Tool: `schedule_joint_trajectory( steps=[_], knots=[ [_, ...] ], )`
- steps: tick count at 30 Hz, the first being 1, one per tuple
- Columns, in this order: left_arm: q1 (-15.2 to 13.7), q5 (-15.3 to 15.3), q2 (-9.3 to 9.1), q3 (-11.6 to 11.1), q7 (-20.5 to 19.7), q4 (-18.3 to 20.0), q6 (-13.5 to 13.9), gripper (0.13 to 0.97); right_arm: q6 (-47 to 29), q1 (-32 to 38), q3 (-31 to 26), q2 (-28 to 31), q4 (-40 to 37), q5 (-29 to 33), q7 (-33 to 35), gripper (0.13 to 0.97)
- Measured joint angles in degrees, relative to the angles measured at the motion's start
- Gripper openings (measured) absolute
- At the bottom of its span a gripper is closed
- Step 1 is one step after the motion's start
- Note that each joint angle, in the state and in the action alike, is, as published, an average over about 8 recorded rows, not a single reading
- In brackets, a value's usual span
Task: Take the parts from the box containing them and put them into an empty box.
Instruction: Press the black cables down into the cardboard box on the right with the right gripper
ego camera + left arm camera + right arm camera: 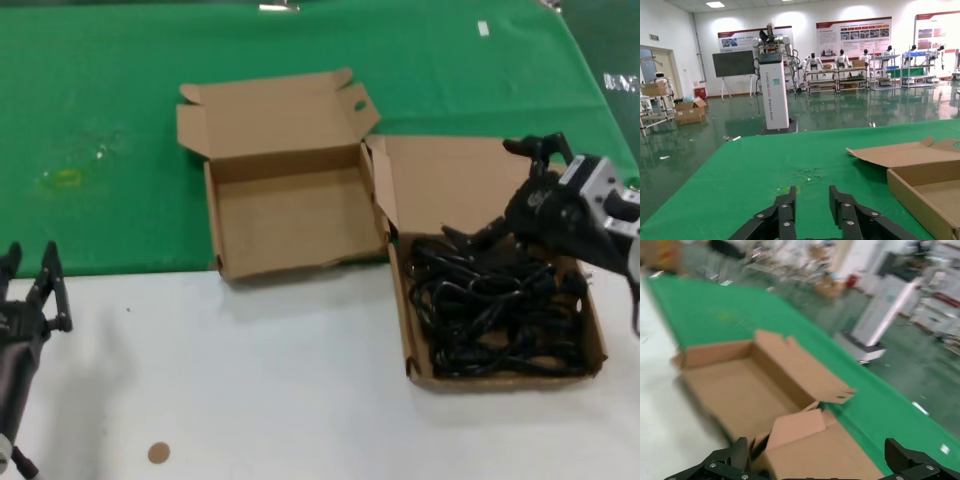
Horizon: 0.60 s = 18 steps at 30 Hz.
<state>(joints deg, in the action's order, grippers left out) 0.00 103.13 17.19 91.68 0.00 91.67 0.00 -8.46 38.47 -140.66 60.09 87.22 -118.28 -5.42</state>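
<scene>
A: How was the scene laid out, taking the box containing them (500, 375) as the landmark?

B: That box was seen on the white part of the table (280, 400), its lid laid back onto the green cloth (100, 100). An empty box (290, 215) was placed just beside it, on the robot's left and slightly farther away, with nothing visible in its tray. The parts (495, 315) were heaped in the landmark box as one black tangle, filling most of the tray.

A: And the grippers?

B: The right gripper (500, 190) was held over the far edge of the landmark box, jaws spread wide; nothing was gripped, though the lower finger was seen near or against the top cords. The left gripper (30, 290) was parked well apart from that box, at the table's near left edge, fingers parted a little and empty.

A: What could have gone wrong from there?

B: The cords were judged to be interlaced, so several might have been dragged up together by one grasp, and the light box might have been lifted or slid with them. A loop might also have been caught on the upright front wall, or a dangling plug snagged on the raised side flap between the boxes.
</scene>
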Motion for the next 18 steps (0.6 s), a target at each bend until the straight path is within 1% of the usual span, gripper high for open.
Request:
schedule_joint_trajectory(
  steps=[1,5,6,13,18],
  knots=[
    [0.0,0.0,0.0,0.0,0.0,0.0,0.0,0.333,-2.4,1.2,-0.2,0.4,-0.5,2.1,-0.9,0.966],
    [0.0,0.0,0.0,0.0,0.0,0.0,0.0,0.333,-12.3,5.2,0.1,1.2,-1.8,9.7,-2.1,0.966],
    [0.0,0.0,0.0,0.0,0.0,0.0,0.0,0.317,-14.8,6.0,0.4,1.3,-2.0,11.3,-1.9,0.966],
    [0.0,0.0,0.0,0.0,0.0,0.0,0.0,0.208,-31.6,9.8,3.4,1.1,-3.5,20.2,3.2,0.966],
    [0.0,0.0,0.0,0.0,0.0,0.0,0.0,0.181,-40.6,10.9,5.7,0.2,-4.7,25.5,7.3,0.966]
  ],
)
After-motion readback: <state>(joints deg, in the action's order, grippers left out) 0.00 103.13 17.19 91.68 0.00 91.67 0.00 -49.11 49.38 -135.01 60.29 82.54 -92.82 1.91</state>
